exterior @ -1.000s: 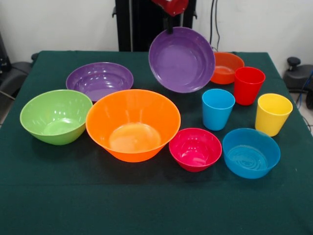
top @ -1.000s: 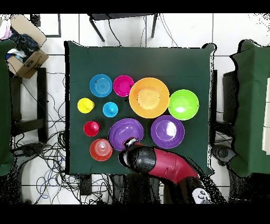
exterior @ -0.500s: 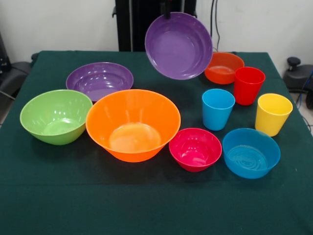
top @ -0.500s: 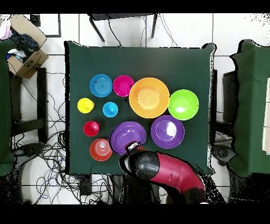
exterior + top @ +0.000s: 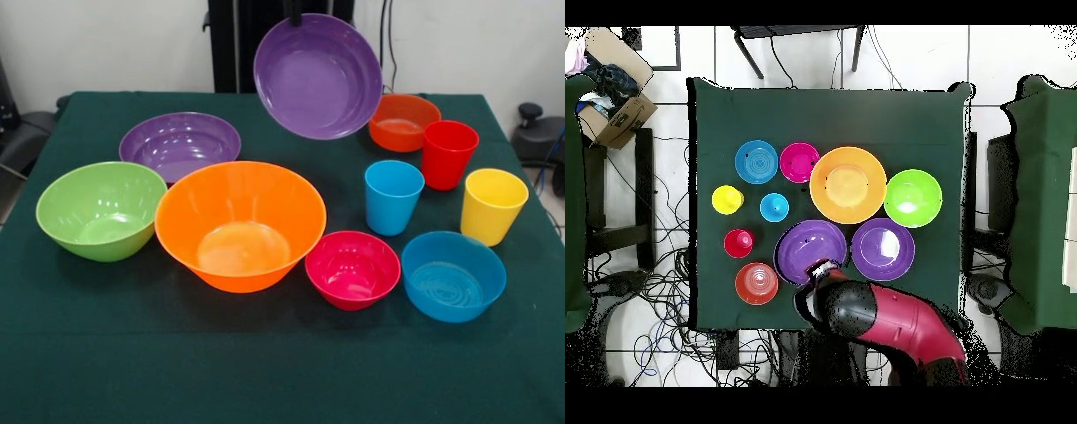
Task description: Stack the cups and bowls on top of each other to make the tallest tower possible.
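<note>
My gripper (image 5: 292,16) is shut on the rim of a large purple bowl (image 5: 318,76) and holds it tilted in the air above the table's far side; the overhead view shows that bowl (image 5: 810,250) with the gripper (image 5: 821,270) at its edge. The second purple bowl (image 5: 179,143), the lime green bowl (image 5: 101,209), the large orange bowl (image 5: 240,223), the small pink-red bowl (image 5: 352,268), the small blue bowl (image 5: 453,276) and the small orange bowl (image 5: 403,122) stand apart on the green cloth. The blue cup (image 5: 393,196), red cup (image 5: 448,155) and yellow cup (image 5: 492,206) stand upright at the right.
The robot's black pedestal (image 5: 243,44) stands behind the table. In the overhead view a cardboard box (image 5: 610,85) sits on the floor at the upper left, with cables (image 5: 675,290) beside the table. The green cloth (image 5: 265,362) is bare along the near edge.
The gripper has raised the purple bowl higher and a little to the left in the front view; the arm's red part has left the top edge there. Nothing else has moved.
</note>
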Tool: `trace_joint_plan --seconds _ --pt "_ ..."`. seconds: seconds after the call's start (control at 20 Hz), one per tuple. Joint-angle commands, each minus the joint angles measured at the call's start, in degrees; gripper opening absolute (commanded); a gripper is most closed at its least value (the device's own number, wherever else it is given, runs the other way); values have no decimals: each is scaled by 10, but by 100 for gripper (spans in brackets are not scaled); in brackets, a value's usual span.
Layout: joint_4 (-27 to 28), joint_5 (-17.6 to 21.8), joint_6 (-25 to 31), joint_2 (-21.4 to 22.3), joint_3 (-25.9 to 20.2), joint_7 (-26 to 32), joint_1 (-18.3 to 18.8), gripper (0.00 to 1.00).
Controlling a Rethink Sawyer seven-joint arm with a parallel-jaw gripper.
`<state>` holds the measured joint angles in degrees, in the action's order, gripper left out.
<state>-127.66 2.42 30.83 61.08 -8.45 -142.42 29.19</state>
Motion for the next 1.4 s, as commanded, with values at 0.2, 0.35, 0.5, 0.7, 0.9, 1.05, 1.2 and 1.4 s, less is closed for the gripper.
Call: trace_joint_plan --seconds 0.2,0.35,0.5,0.7,0.9,1.05,1.2,1.4 --pt "108 -16 105 -12 -90 78 29 0" --pt "118 -18 88 -19 -108 83 41 0" --pt "116 -28 40 -31 -139 97 64 0" --pt "107 -29 -35 -48 -195 107 104 0" --pt "103 -2 -94 -72 -236 99 132 0" --pt "102 20 -131 -94 -263 90 154 0" --pt "98 41 -162 -109 -285 81 173 0" --pt "99 65 -186 -127 -303 72 194 0"
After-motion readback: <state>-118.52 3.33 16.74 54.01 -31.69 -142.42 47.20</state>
